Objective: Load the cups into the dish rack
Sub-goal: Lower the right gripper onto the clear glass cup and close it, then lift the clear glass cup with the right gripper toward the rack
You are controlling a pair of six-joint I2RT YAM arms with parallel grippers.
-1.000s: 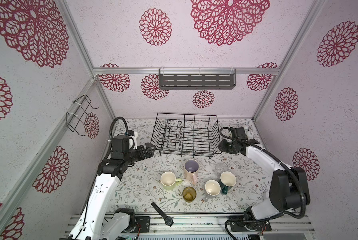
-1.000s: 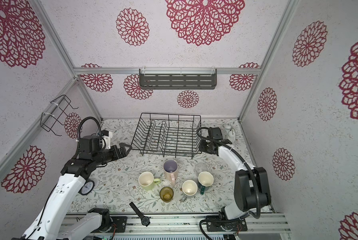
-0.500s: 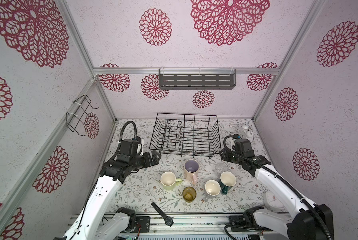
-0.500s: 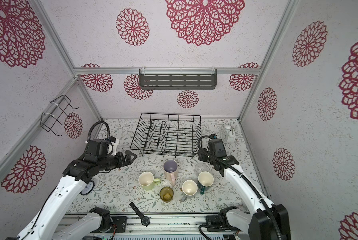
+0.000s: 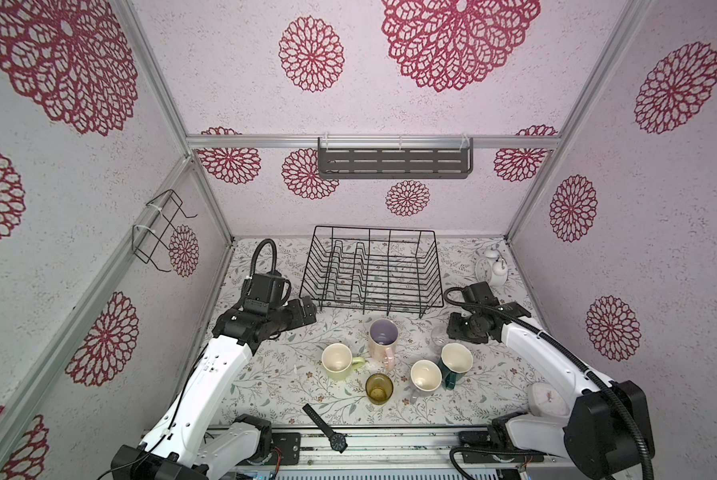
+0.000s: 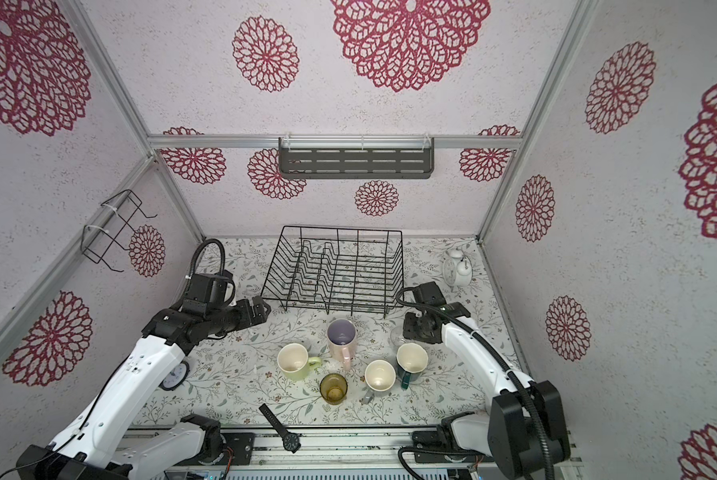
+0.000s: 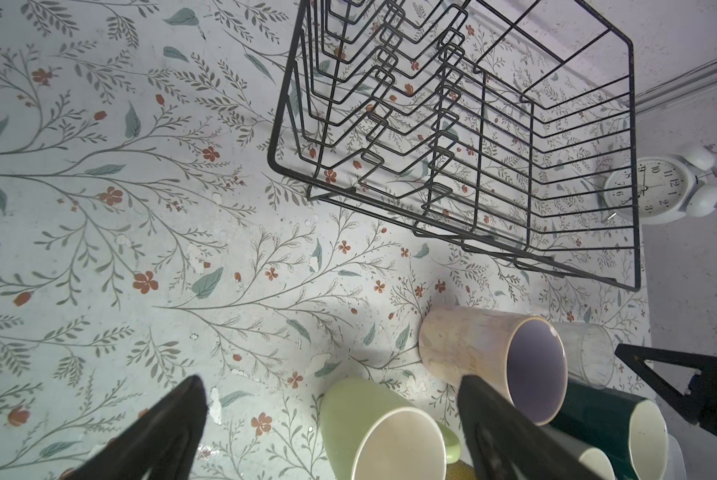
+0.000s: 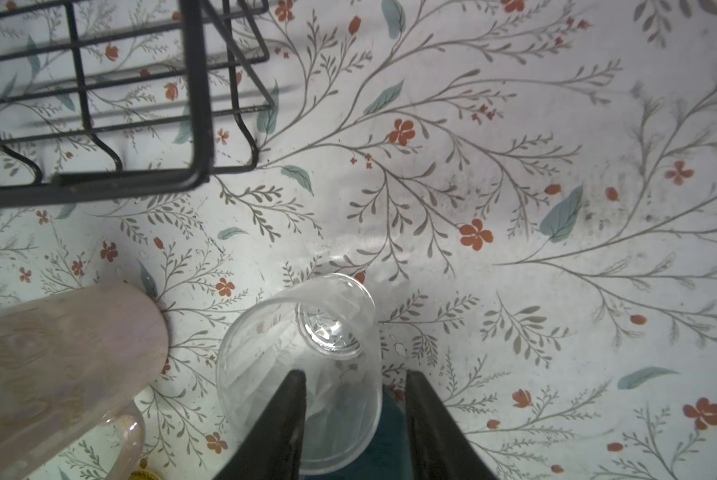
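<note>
The black wire dish rack (image 5: 373,270) (image 6: 336,270) (image 7: 473,124) stands empty at the back. In front of it stand the cups: pink mug (image 5: 383,336) (image 7: 493,357), yellow-green mug (image 5: 338,361) (image 7: 373,428), amber tumbler (image 5: 378,388), grey mug (image 5: 425,375), teal mug (image 5: 455,360) and clear glass (image 5: 439,334) (image 8: 306,365). My left gripper (image 5: 309,309) (image 7: 330,380) is wide open and empty, left of the pink mug. My right gripper (image 5: 452,332) (image 8: 354,374) hangs open at the clear glass. One finger overlaps the glass mouth, the other lies outside its rim.
A white alarm clock (image 5: 489,268) (image 7: 655,187) stands right of the rack. A black wristwatch (image 5: 325,430) lies at the front edge. A white timer (image 5: 547,399) sits under the right arm, and a small clock (image 6: 174,374) under the left arm.
The right gripper came forward from the rack's right front corner to the clear glass. The left gripper came down a little. No cup has moved.
</note>
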